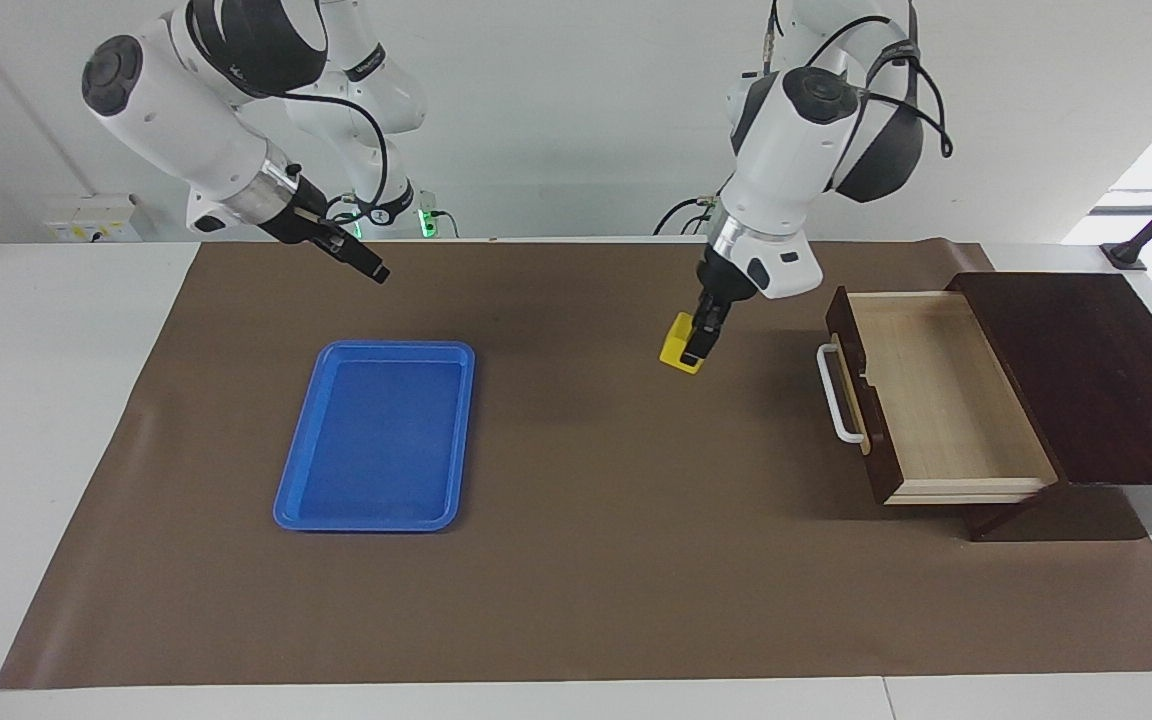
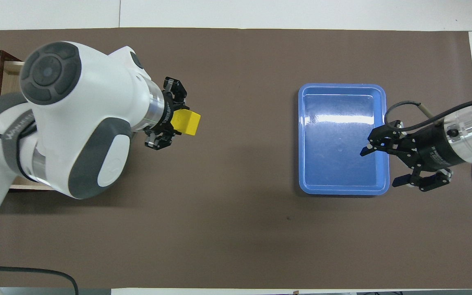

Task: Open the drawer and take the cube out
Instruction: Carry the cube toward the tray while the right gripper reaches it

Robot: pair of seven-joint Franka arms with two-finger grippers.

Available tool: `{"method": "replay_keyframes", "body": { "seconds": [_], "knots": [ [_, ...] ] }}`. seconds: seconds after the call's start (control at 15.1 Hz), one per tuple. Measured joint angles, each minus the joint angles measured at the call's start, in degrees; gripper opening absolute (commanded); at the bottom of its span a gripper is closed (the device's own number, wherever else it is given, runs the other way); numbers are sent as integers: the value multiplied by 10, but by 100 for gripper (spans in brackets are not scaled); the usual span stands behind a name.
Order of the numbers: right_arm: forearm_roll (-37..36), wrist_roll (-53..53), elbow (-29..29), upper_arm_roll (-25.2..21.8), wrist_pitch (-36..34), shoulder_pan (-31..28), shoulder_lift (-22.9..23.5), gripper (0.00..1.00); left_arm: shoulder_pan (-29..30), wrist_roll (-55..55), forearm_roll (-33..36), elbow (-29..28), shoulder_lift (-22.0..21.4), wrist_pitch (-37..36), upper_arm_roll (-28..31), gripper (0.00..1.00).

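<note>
The drawer [image 1: 946, 400] stands pulled open at the left arm's end of the table, its pale inside bare and its white handle [image 1: 836, 395] facing the tray. In the overhead view the left arm hides it except a corner [image 2: 11, 67]. My left gripper [image 1: 693, 352] is shut on the yellow cube [image 1: 678, 345] and holds it up over the brown mat in front of the drawer. The gripper [image 2: 178, 123] and cube [image 2: 187, 122] also show in the overhead view. My right gripper [image 1: 373, 272] is open and empty, raised by the tray; in the overhead view this gripper [image 2: 380, 167] covers the tray's rim.
A blue plastic tray [image 1: 376, 347] lies empty on the brown mat [image 1: 586, 560] toward the right arm's end; it also shows in the overhead view [image 2: 342, 87]. The dark brown cabinet [image 1: 1096, 370] holds the drawer.
</note>
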Motion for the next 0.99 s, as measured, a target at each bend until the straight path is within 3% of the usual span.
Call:
{"method": "replay_keyframes", "body": {
  "seconds": [0.26, 0.46, 0.99],
  "knots": [
    [92, 96, -66, 0, 88, 30, 25, 100, -83, -125, -77, -67, -1, 179, 0, 0],
    [129, 151, -85, 1, 169, 88, 58, 100, -139, -183, -97, -124, 0, 296, 0, 0],
    [168, 197, -89, -1, 255, 122, 80, 100, -157, -213, -100, -158, -1, 327, 3, 0]
  ]
}}
